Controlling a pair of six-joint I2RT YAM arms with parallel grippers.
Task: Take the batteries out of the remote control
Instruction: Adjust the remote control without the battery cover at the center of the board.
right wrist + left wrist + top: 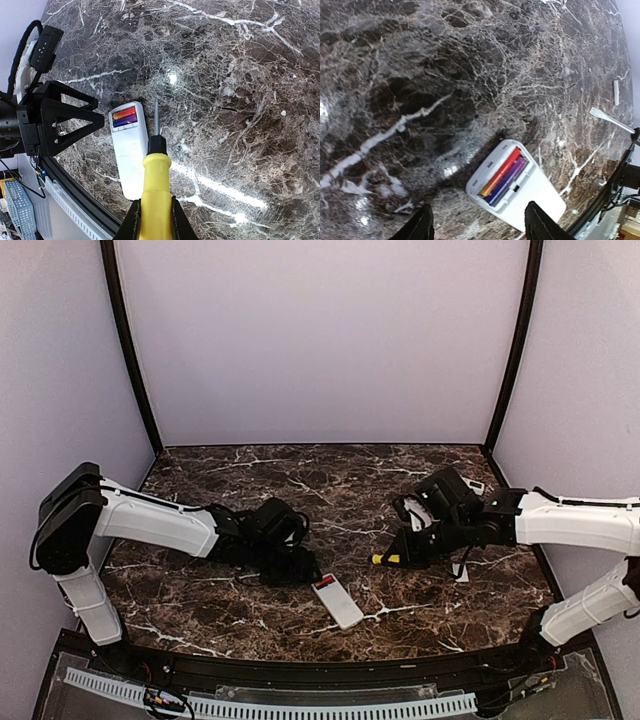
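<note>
1. Left gripper (479,227): fingers apart, empty, at bottom edge of left wrist view, near remote control (520,192).
2. Batteries (504,176) lie in the open bay, lower centre.
3. Right gripper (156,221) clamped on screwdriver (156,185).
4. Risk: remote isn't pinned, so prying may skid it.

This is looking like a robot lab: left arm (150,522) and right arm (575,521) are sitting at a marble table (330,475), pale walls (320,340) standing around.

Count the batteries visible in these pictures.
2, both in the open compartment of the white remote: the red battery lies beside the purple battery. Any others may be hidden.
</note>
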